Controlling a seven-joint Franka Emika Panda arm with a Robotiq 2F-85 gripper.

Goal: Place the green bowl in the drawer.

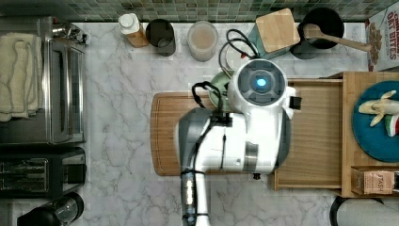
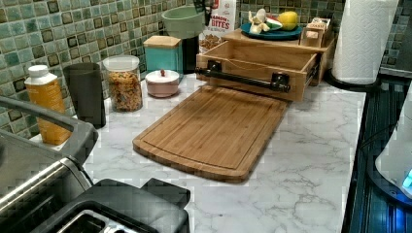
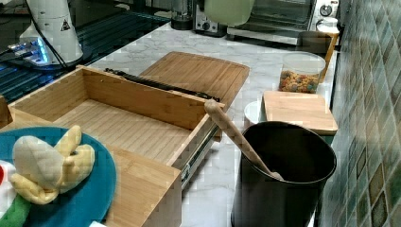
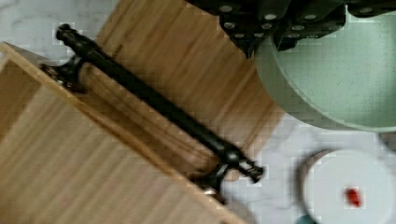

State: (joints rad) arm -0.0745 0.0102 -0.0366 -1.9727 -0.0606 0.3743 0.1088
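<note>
My gripper pinches the rim of the green bowl, which hangs in the air above the cutting board, near the drawer's handle; the drawer stands open and bare; the pickup is done, I judge; carrying over and lowering inside remain.

Speckled matt green bowl, light-wood drawer, veined marble counter
</note>
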